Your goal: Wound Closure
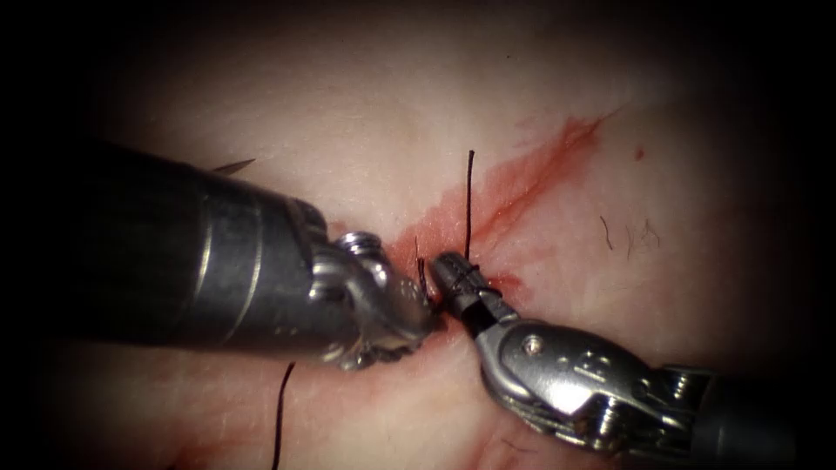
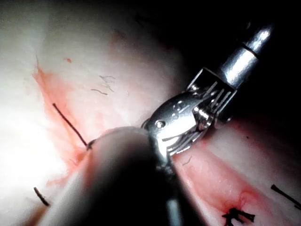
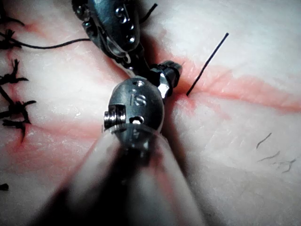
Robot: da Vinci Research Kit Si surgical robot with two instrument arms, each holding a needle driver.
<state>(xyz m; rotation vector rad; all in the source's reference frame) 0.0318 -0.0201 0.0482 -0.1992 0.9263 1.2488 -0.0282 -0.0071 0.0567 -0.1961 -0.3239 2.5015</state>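
Meeting tip to tip at the cut, the left tool and right tool work on the tissue; the right jaws look closed, with the thread looped around them, its tail rising straight from the tissue beside them. Whether the left jaws hold anything I cannot tell. The needle shows as a sliver above the left shaft, held by neither tool.
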